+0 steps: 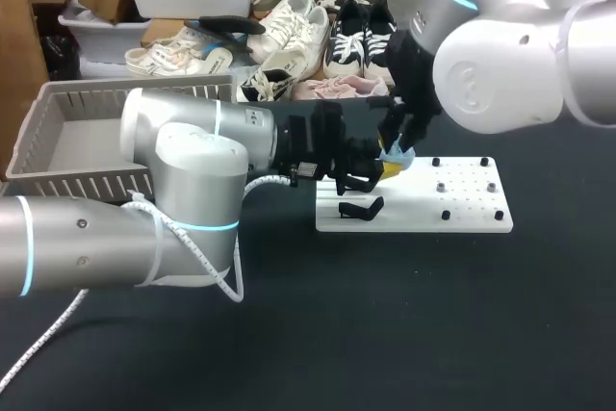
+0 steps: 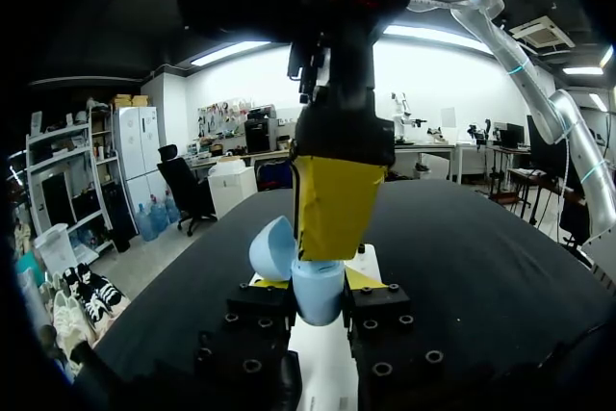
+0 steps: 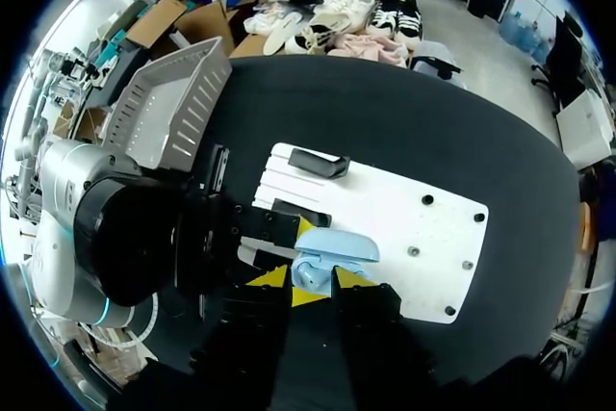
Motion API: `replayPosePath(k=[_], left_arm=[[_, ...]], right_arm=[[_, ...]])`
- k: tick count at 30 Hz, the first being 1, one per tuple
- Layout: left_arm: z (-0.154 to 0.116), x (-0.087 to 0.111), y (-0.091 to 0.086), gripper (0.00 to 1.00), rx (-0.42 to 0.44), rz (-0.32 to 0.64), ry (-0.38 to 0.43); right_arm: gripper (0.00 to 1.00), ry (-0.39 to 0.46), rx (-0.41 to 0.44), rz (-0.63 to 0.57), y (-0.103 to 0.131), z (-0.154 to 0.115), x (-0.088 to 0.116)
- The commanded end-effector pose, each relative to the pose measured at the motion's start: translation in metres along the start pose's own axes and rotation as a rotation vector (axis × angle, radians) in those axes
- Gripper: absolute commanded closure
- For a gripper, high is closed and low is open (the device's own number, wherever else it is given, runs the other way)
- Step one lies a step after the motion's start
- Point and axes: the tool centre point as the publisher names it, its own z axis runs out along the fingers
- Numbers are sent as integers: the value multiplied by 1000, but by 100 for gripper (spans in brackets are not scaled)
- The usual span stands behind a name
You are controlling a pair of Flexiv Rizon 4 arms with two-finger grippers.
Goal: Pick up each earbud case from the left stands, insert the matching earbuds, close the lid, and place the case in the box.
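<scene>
My left gripper is shut on a light blue earbud case, held just above the left end of the white stand board. The case's lid stands open. My right gripper comes down from above onto the open case, its yellow fingertips a little apart over the case body. In the left wrist view a broad yellow finger of the right gripper covers the case mouth. Whether an earbud sits inside is hidden.
A black bracket lies on the board's left end. Small black pegs dot the board's right half. A grey slatted box stands at the far left, partly behind my left arm.
</scene>
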Motion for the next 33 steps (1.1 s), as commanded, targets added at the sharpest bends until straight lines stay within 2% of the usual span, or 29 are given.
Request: replayPosePath(k=[1, 7, 12, 21, 28, 33], left_arm=[[-1, 0, -1, 100, -4, 1, -3], [-1, 0, -1, 100, -4, 1, -3], [-1, 0, -1, 100, -4, 1, -3], [-1, 0, -1, 100, -4, 1, -3], [-1, 0, -1, 100, -4, 1, -3], [-1, 0, -1, 100, -4, 1, -3]], right_arm=[[71, -1, 6, 5, 0, -1, 2], [71, -18, 1, 7, 1, -8, 5], [71, -64, 3, 11, 2, -23, 5], [71, -123, 77, 95, -16, -33, -22], [67, -109, 73, 161, -35, -22, -44], [67, -78, 77, 190, -44, -10, -52]])
